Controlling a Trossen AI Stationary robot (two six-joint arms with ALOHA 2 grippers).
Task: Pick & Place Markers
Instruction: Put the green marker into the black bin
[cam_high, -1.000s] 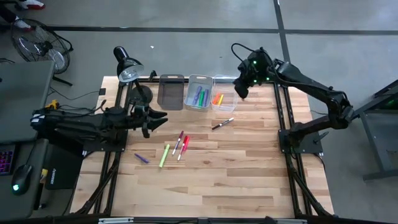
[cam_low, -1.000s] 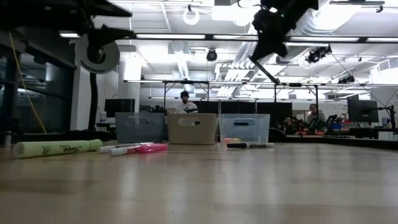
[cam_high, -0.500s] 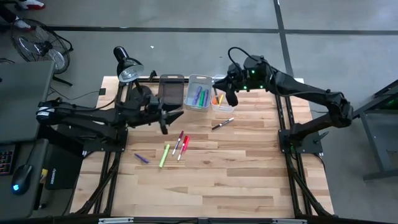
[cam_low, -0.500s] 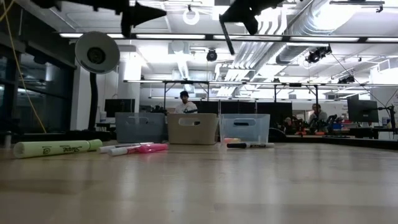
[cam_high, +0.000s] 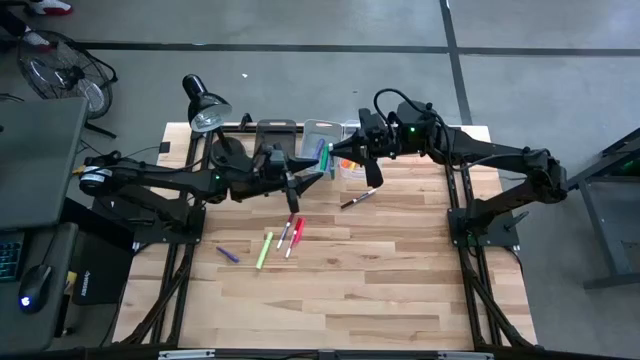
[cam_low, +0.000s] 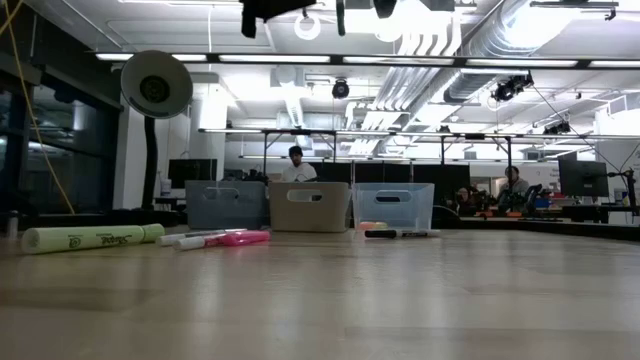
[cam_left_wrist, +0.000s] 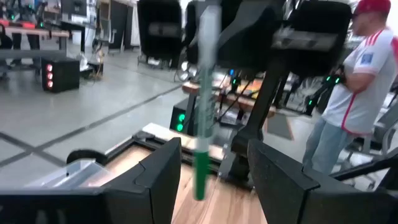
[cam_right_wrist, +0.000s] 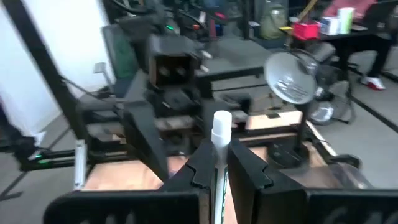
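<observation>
Handoff midair: right gripper (cam_right_wrist: 214, 163) clamps green marker (cam_left_wrist: 203, 118) above bins (cam_high: 322, 148), left gripper (cam_left_wrist: 211, 180) open just short of it. Some markers binned; five loose markers (cam_high: 285, 232) remain mid-table.

Three bins (cam_high: 277, 140), five loose markers (cam_high: 264, 249), one lamp (cam_high: 205, 108).

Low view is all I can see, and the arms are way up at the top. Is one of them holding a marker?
Observer: Yes. The right gripper is shut on a white-tipped marker.
Operator: What about the other arm?
Observer: The left gripper is open, holding nothing, and it faces the right gripper.
Operator: Is any marker hiding from me?
Observer: A small purple marker lies on the wood beside the lime marker.
</observation>
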